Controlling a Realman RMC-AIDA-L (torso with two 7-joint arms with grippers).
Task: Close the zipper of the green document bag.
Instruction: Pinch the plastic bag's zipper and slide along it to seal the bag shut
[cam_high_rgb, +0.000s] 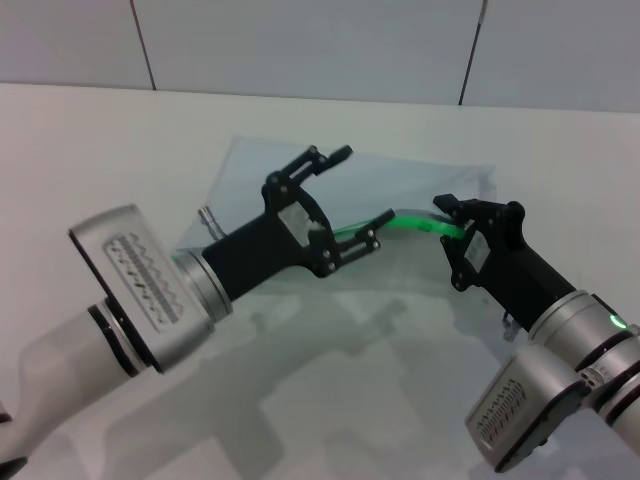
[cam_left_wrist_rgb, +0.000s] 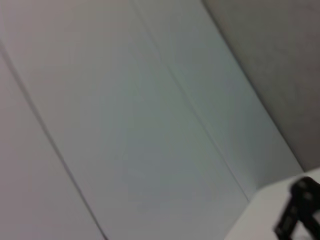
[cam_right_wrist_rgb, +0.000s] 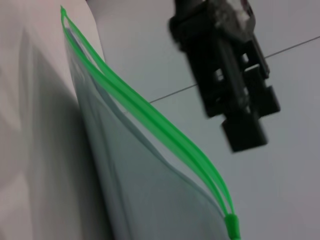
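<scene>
- Zipper runs as a bright green strip between our two tools, its long axis lying across from one tool to the other.
- Our left tool has its fingers spread apart, the lower one at the strip's near end, clamping nothing that we can see.
- Our right tool sits at the strip's other end; we cannot tell whether it grips.
- The green document bag is lifted off the white table, and the slider tab sits nearest the right tool, the two green tracks still parted beyond it.
- We judge the pull must follow the strip toward the left tool; open table lies all around.
</scene>
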